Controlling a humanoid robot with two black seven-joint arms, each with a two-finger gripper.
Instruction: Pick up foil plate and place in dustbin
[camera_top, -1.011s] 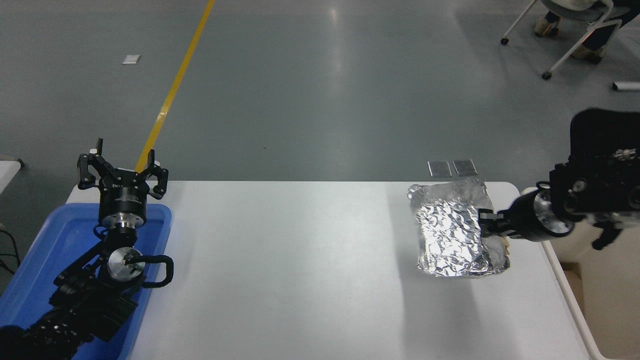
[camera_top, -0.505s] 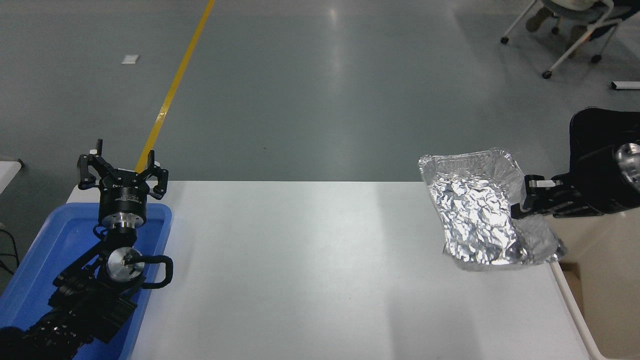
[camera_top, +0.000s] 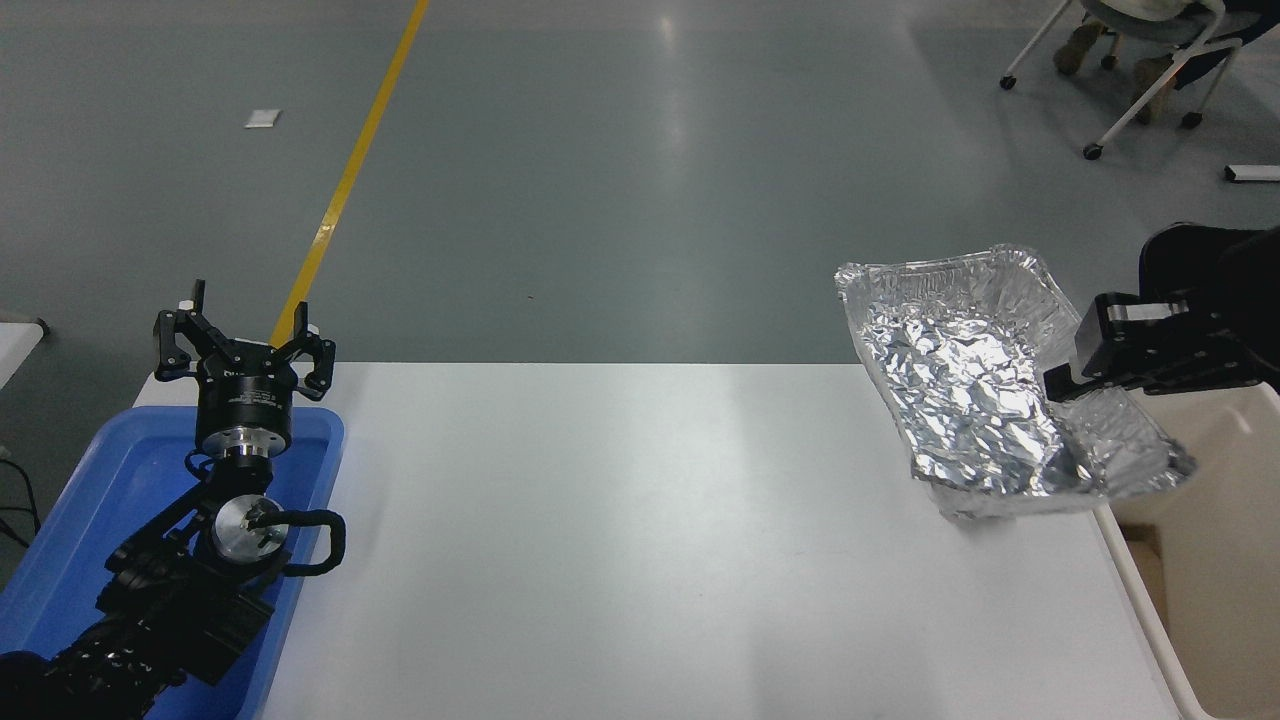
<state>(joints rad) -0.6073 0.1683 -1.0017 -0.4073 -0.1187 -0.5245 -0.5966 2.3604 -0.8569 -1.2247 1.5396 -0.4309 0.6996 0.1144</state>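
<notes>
Head view shows one foil plate (camera_top: 960, 385) held off the tabletop (camera_top: 620, 540) at the far right, tilted, its right rim pinched in the right end effector (camera_top: 1068, 375). Half a second ago the plate hung lower and further left; it has since risen and shifted right, so its near right corner now overhangs the one dustbin (camera_top: 1215, 560), which stands just beside the tabletop's right edge. No writing can be read anywhere. The left end effector (camera_top: 243, 345), fingers spread wide and holding nothing, is parked at the left over the far end of one blue tray (camera_top: 70, 540), unchanged. On the floor beyond run one yellow line (camera_top: 350, 175) and, far right, chair legs (camera_top: 1130, 100).
</notes>
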